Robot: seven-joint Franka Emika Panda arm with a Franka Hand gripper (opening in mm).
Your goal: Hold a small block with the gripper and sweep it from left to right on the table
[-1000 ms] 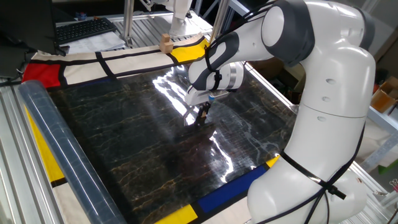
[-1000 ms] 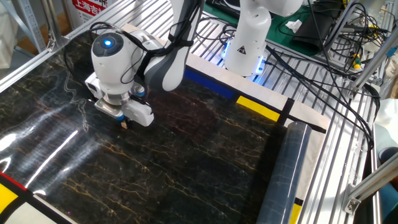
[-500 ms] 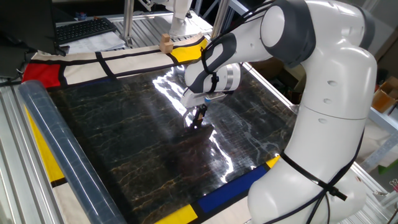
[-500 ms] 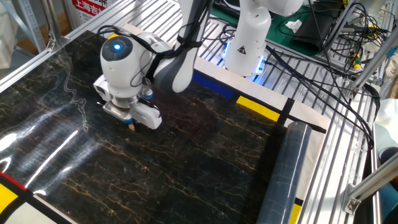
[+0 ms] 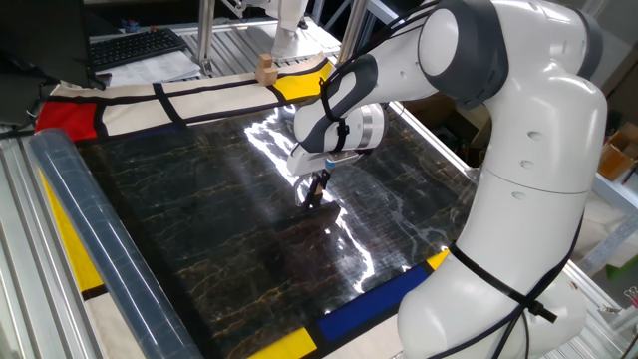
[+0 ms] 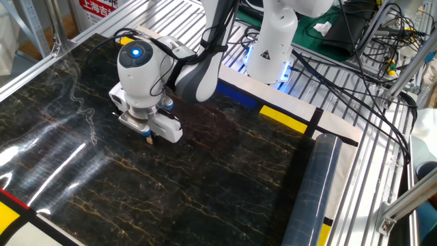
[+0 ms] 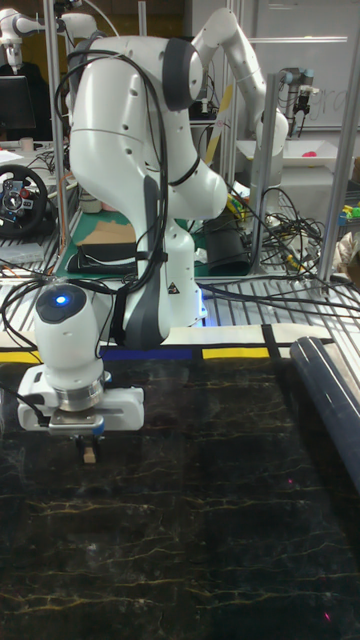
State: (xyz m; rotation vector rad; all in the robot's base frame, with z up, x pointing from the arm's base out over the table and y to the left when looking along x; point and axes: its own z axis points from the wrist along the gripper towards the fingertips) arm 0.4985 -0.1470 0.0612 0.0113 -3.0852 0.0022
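1. Here, nearest in the tall fixed view, lies the table (image 7: 200, 540), its dark veined sheet bare in the foreground.
2. Just beyond, the small block (image 7: 89, 455) sits pinched in the gripper (image 7: 89, 449), directly below the wrist and at or just above the sheet; contact cannot be told for certain.
3. The fingers are drawn narrow, closed on the cube, which peeks out as a pale tan tip at (image 6: 147, 140) in the other fixed view; in the first fixed view only the dark gripper (image 5: 315, 190) shows, the cube too small to make out.
4. The relation that matters: the block lies straight down from the gripper, so any sweep carries it sideways across the sheet with no reach needed. It sits toward the left side of the table in the tall view, with plenty of open sheet to its right.
5. Behind that, the arm (image 7: 150, 190) bends over from its base, wrist pointing vertically down, hand held level.
6. Across the sheet from the arm's base stands a larger wooden block (image 5: 265, 68), well apart, and a grey roll (image 7: 330, 395) lies along the right side.
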